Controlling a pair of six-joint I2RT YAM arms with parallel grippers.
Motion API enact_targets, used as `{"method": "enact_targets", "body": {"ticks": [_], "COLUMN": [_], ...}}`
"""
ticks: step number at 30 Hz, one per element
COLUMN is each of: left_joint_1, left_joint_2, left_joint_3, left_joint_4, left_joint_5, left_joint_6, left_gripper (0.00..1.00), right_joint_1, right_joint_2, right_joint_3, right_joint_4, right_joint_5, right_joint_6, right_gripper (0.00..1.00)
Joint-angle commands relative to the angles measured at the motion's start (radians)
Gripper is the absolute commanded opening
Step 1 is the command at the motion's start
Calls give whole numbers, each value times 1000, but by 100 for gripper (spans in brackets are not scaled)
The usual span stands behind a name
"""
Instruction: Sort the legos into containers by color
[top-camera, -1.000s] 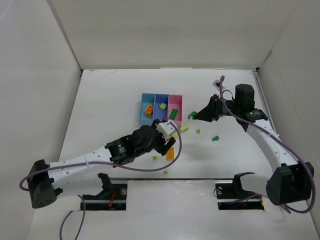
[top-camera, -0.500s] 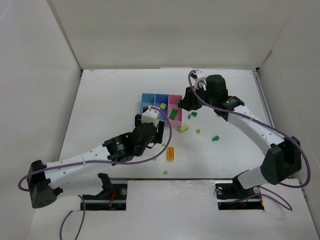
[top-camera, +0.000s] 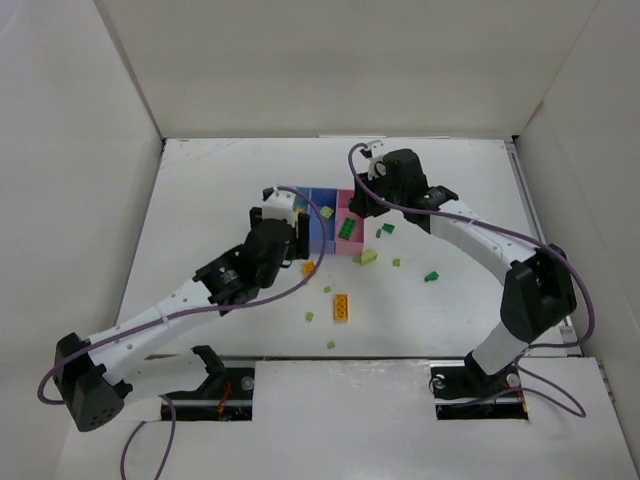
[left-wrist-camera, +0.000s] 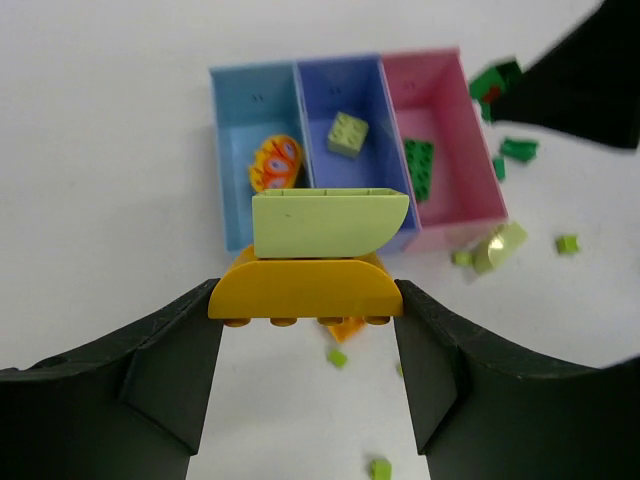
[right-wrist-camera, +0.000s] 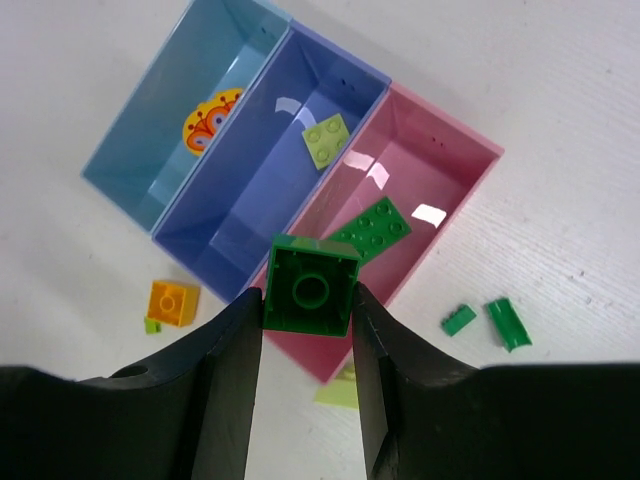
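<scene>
The left gripper (left-wrist-camera: 307, 300) is clamping its two dark fingers (left-wrist-camera: 170, 370) on the ends of an orange curved plastic brick (left-wrist-camera: 300, 285). A lime green curved plastic brick (left-wrist-camera: 328, 222) is sitting right on top of that one, touching it. In the top view this gripper is hanging over the near left part of the tray of three joined open plastic bins (top-camera: 325, 195), covering most of the light blue bin (left-wrist-camera: 232, 130).

The right gripper (right-wrist-camera: 308, 300) is squeezing a dark green square plastic brick (right-wrist-camera: 311, 280) between its fingers (right-wrist-camera: 225, 380). In its wrist view the brick is showing in front of the near end of the pink bin (right-wrist-camera: 440, 165).

A round yellow-and-red plastic piece (left-wrist-camera: 275, 162) is lying in the light blue bin. A small lime green square brick (left-wrist-camera: 347, 133) is lying in the periwinkle bin (right-wrist-camera: 240, 200) in the middle. A flat dark green plate (right-wrist-camera: 372, 230) is lying in the pink bin.

More legos are lying loose on the white table (top-camera: 200, 200) near the tray:
- a long orange brick (top-camera: 342, 307)
- a small orange square brick (right-wrist-camera: 172, 302) just beside the tray's near end
- a pale lime wedge (top-camera: 367, 257)
- several tiny lime studs (top-camera: 309, 317)
- two small dark green pieces (right-wrist-camera: 508, 323) side by side beyond the pink bin
- one more dark green bit (top-camera: 431, 275) farther to the right
</scene>
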Motion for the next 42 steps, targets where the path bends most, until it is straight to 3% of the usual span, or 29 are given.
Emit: {"method": "enact_targets", "body": {"ticks": [1,3,7,8,13,22,24,32,34,36,42], "left_joint_1": [143,281,488,507,519,584,584,584,584,584,584], "left_joint_2": [-13,27,180,212,355,477,487,455,441,429,409], "left_joint_3": [71,71,187,209,331,543,533,421,390,350,328], "left_joint_4": [168,257,268,268,224,47,47,139,168,202,198], "left_joint_5": [208,324,620,691,691,838,849,912,926,937,979], "left_joint_6": [129,192,255,301,488,608,619,619,619,630,660], "left_gripper": [52,52,50,49,48,48,48,48,48,48,48], "right_joint_1": [17,17,17,17,26,26,26,45,65,74,74], "right_joint_2": [37,67,104,119,174,230,230,253,262,262,206], "right_joint_3": [68,79,122,138,201,280,261,214,192,183,152], "right_joint_4": [84,110,110,110,21,-177,-177,-41,-27,-13,19], "right_joint_5": [54,64,87,87,77,159,168,76,67,77,87], "right_joint_6": [-37,-47,-59,-71,-152,-153,-153,-183,-197,-197,-169], "right_gripper": [0,0,0,0,0,0,10,30,41,43,63]}}
